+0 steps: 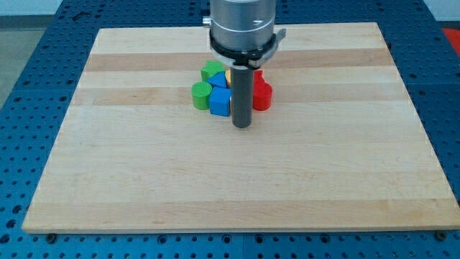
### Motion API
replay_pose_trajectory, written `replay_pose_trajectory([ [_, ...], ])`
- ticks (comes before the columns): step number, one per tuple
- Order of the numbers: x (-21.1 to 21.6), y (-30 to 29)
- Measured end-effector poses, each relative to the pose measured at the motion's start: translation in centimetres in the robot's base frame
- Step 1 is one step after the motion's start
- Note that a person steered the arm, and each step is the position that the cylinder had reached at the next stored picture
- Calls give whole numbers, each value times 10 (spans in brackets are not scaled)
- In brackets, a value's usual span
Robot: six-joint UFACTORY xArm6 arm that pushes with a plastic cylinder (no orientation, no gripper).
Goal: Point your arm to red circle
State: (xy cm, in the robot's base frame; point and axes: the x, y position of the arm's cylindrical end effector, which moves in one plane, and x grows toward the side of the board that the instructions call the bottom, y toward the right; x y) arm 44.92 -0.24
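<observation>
The red circle block stands at the right side of a tight cluster of blocks on the wooden board. My tip rests on the board just below and left of it, close to its lower left edge. The rod hides part of the cluster. A second red block shows behind the rod, above the red circle. A blue block sits just left of the rod, a green circle further left, a green block above, another blue block and a sliver of yellow.
The board lies on a blue perforated table. The arm's grey housing hangs over the board's top middle.
</observation>
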Motion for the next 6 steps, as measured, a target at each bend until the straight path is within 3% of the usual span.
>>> replay_pose_trajectory([
  [4,-7,-73],
  [6,-24,-81],
])
